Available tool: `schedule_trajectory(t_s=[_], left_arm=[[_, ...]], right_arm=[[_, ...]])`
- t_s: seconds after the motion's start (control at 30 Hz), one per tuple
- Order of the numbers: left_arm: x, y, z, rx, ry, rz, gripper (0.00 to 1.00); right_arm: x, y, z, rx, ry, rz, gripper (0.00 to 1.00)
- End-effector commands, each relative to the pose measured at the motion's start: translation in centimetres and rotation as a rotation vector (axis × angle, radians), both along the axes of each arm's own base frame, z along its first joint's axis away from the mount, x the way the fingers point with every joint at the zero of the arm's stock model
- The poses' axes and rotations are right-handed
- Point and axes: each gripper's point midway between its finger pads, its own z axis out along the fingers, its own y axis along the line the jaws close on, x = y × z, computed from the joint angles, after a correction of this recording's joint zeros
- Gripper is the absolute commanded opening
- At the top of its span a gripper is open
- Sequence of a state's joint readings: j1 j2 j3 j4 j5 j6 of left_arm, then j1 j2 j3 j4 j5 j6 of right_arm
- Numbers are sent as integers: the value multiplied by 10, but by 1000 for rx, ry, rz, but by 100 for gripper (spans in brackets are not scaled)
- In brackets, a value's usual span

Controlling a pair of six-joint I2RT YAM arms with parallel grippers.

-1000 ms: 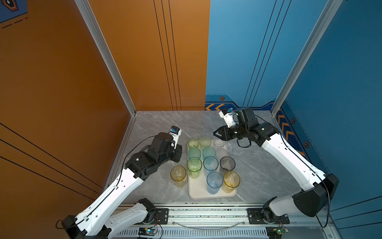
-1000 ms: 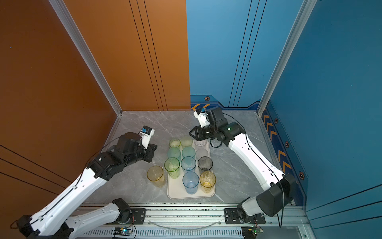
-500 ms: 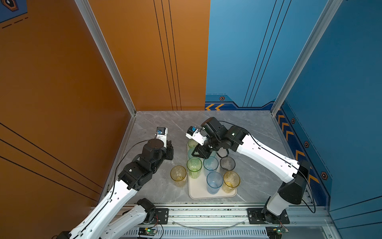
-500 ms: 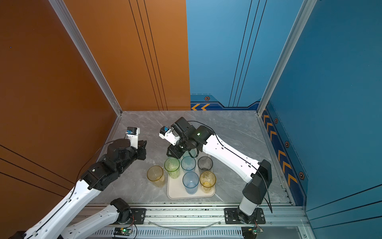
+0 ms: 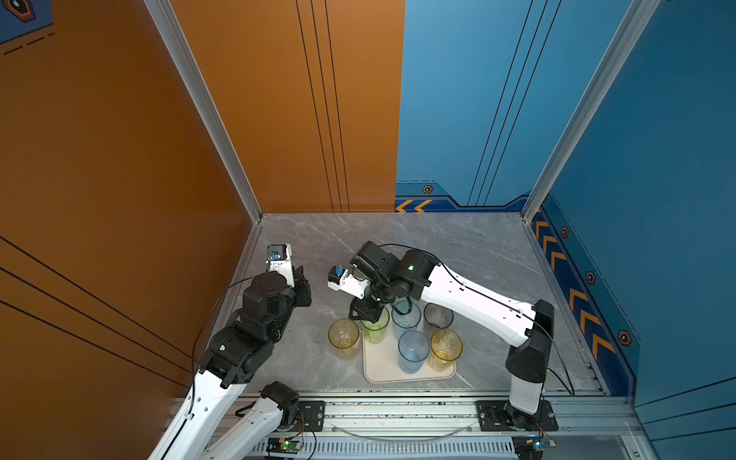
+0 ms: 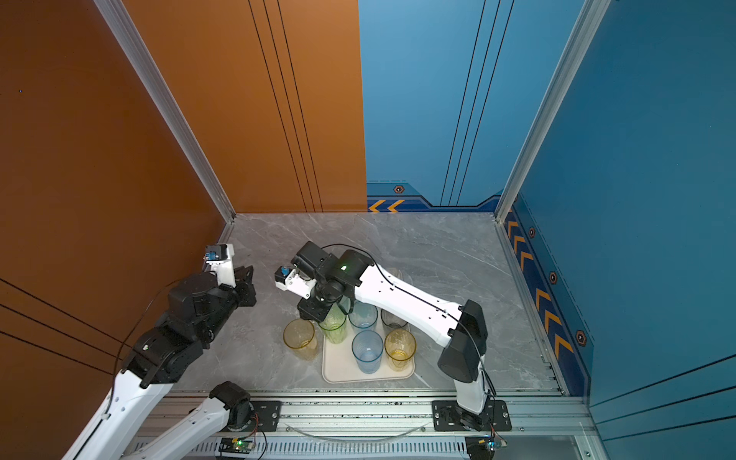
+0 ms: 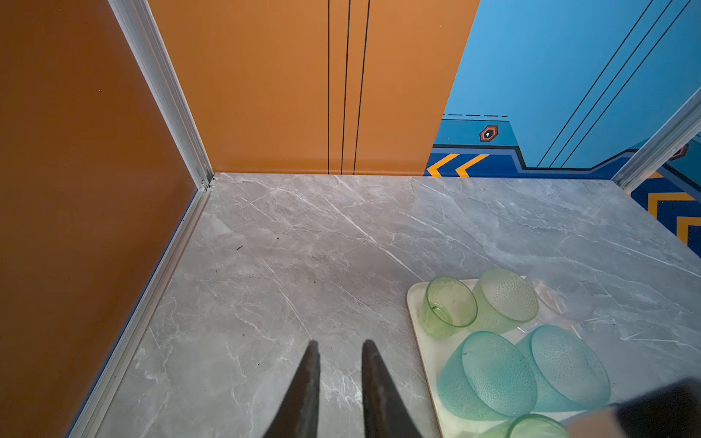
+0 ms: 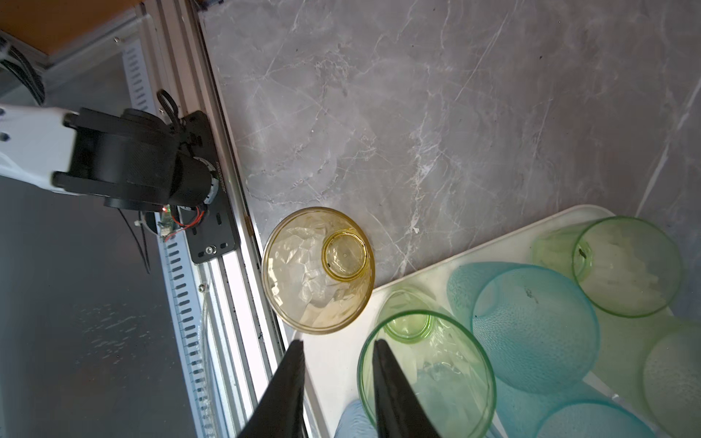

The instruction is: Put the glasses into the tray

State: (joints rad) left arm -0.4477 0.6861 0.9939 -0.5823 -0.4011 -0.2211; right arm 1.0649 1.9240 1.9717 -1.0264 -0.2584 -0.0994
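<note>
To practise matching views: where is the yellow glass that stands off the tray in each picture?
In both top views: yellow glass left of the tray.
Left wrist: not in it.
Right wrist: near the middle, beside the tray's corner.
Shared landmark: the tray.

Left arm (image 5: 207, 398) and right arm (image 5: 482, 306) show white link shells between black joint housings, thin black cables (image 5: 478, 287), a green light (image 5: 411, 266) on a right-arm housing, screwed black base plates (image 5: 494, 422), and a left gripper (image 7: 340, 343) and right gripper (image 8: 338, 343) with tapered black fingers (image 7: 305, 390).
</note>
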Motion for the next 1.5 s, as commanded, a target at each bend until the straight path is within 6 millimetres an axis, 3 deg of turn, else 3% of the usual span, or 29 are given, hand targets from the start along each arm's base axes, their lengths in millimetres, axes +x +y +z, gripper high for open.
schedule_trajectory(t_s=[0.0,0.47,1.47], left_arm=[[-6,7,8,14,-11,12,22],[-6,5,1,11,7,-2,23],[-11,16,-6,6,12,19,24]], right_arm=[[2,-3,-13,-99,-57,15,29],[9,11,-49,-203,-51,25,26],[6,24,-72,-263,-6,64,23]])
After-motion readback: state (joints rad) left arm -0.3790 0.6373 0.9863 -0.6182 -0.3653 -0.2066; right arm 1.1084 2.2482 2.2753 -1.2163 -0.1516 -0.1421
